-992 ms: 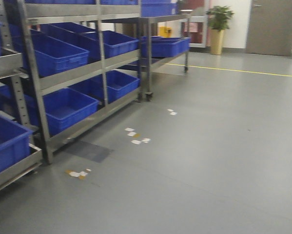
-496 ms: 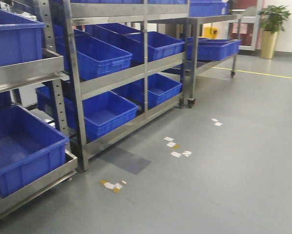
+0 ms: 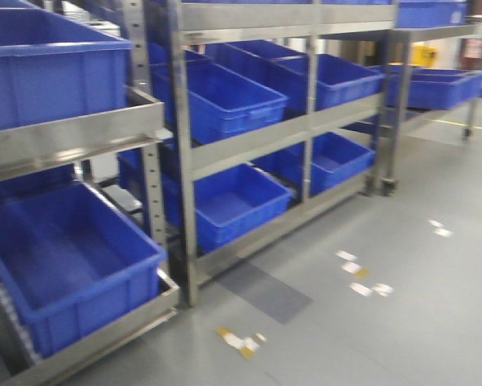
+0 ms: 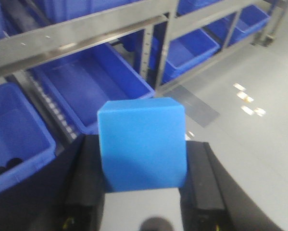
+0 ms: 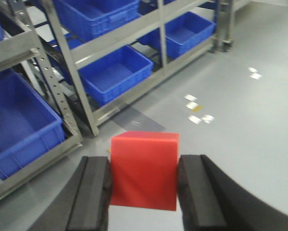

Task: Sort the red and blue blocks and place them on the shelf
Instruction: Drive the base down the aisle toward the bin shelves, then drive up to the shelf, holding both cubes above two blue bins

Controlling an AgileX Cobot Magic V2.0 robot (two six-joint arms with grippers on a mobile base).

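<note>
My left gripper (image 4: 143, 166) is shut on the blue block (image 4: 142, 140), a plain matte cube held between its black fingers (image 4: 88, 180). My right gripper (image 5: 144, 180) is shut on the red block (image 5: 144, 169), held above the grey floor. The steel shelf (image 3: 249, 138) stands at the left and middle of the front view, with brushed front rails and several large blue bins on its levels. It also shows in the left wrist view (image 4: 86, 36) and the right wrist view (image 5: 62, 103). Neither gripper shows in the front view.
Large blue bins (image 3: 63, 257) fill the shelf levels. A second steel rack (image 3: 434, 48) with bins stands at the far right. Tape marks (image 3: 361, 277) lie on the grey floor. A dark floor patch (image 3: 265, 289) lies before the shelf.
The front view has swung left and closer to the shelf. The racks and bins now fill more of the view, and the plant and door have gone out of view.
</note>
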